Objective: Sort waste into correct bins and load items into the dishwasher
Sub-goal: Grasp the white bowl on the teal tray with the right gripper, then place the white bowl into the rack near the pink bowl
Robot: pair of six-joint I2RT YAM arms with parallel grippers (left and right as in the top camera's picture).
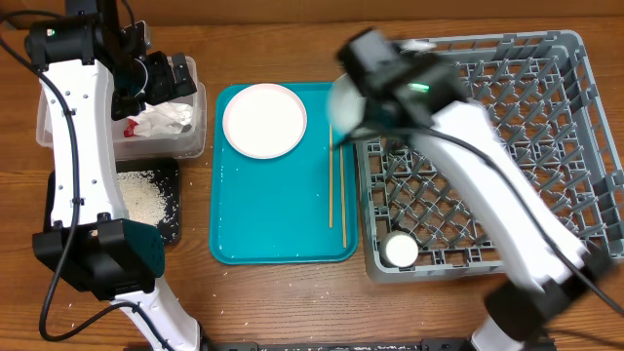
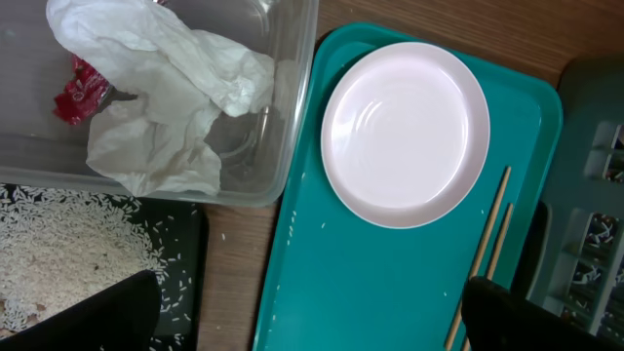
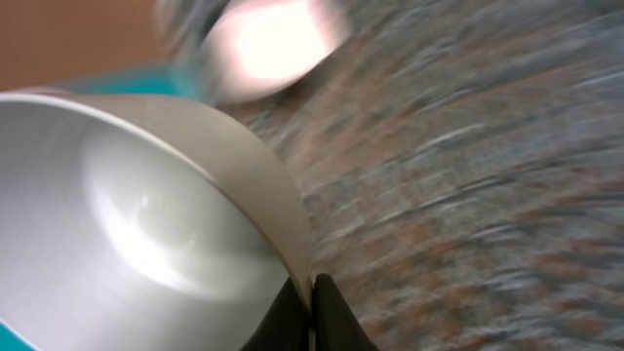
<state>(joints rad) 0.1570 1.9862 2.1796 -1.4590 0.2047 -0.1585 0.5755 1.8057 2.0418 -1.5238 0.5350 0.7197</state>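
Note:
My left gripper (image 1: pixel 174 78) hangs open and empty over the clear tub (image 1: pixel 190 146); its fingers frame the left wrist view (image 2: pixel 312 327). A crumpled white tissue and a red wrapper lie in the tub. Rice grains (image 2: pixel 58 253) cover the black tray (image 1: pixel 168 219). The pale plate (image 1: pixel 264 119) and two chopsticks (image 1: pixel 331 185) lie on the teal tray. My right gripper (image 3: pixel 313 297) is shut on the rim of a white bowl (image 3: pixel 127 224), held at the grey dish rack's (image 1: pixel 575 146) left edge (image 1: pixel 346 102). A small white cup (image 1: pixel 400 250) sits in the rack's front left.
The teal tray (image 1: pixel 283 224) lies between the bins and the rack. Loose rice grains dot the table near the black tray. The right wrist view is motion-blurred, with a blurred white shape (image 3: pixel 273 39) at the top.

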